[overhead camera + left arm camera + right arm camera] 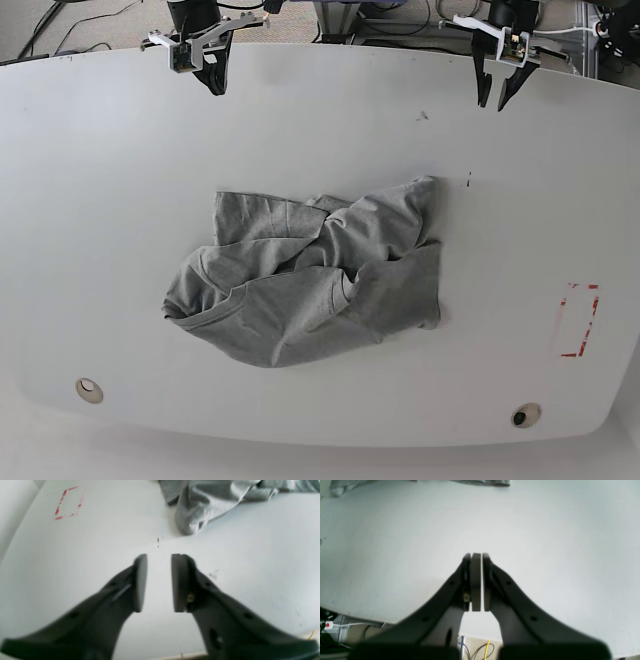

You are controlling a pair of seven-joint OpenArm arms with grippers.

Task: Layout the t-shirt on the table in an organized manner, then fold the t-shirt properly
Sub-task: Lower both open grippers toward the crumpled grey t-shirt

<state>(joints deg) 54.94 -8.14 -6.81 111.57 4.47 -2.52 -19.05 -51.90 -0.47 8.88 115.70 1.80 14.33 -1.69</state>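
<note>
Centre of the base view: shirt (310, 290) lies crumpled in a heap on the white table (100, 180), folds overlapping, one sleeve pointing to the upper right. Red tape rectangle (578, 320) sits at right, well apart from the cloth; two grommets (89, 389) near the lower edge. Left gripper (497, 100) hangs at upper right over bare table — jaws apart, nothing between them, shirt edge (200, 507) ahead at the top of the left wrist view. Right gripper (212, 85) at upper left — jaws together, empty, over the table edge.
</note>
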